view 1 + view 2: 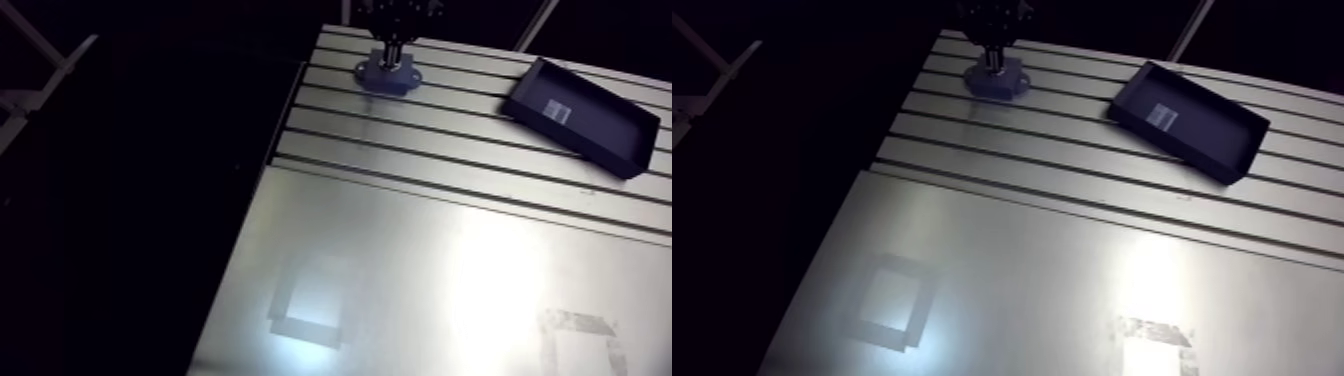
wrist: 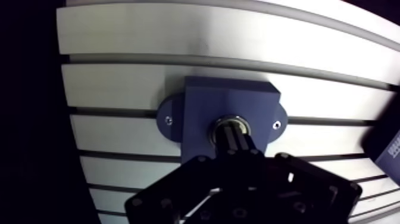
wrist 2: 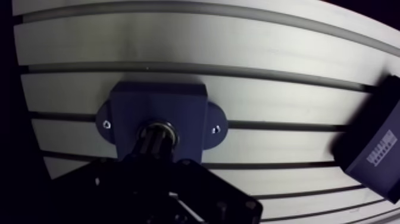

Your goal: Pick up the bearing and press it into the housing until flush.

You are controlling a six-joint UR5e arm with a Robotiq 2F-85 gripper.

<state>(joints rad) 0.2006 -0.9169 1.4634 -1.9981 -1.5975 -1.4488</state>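
Pressing the bearing [image 2: 233, 121] into the housing [image 2: 229, 101] is judged to be the step in hand. In the wrist view the gripper [image 2: 236, 142] is seen directly above the bore of the blue housing. Its two fingers are drawn narrow, close together, with the tips set on the bearing. Whether anything is clamped between the tips cannot be told; they seem to be used as a pusher. The bearing is located in the round bore at the centre of the housing, and only its bright metal rim is visible around the fingertips. It cannot be said from these views whether the rim is level with the blue face.

In the arm view the housing is found at about twelve o'clock on the slotted table [image 1: 450, 250]. A dark tray [image 1: 585, 115] is placed between three and four o'clock from it, well apart.

For the step to be done well, the push should be kept straight along the axis of the bore, so that the ring is not tilted and jammed. The force should be applied slowly and spread evenly on the ring, not on one side only. The housing seems to be fixed to the table through its two ears [image 2: 169, 120], so sliding of the base is not much expected. The pressing should be stopped as soon as the ring is level with the face, because the part can be damaged by more force.
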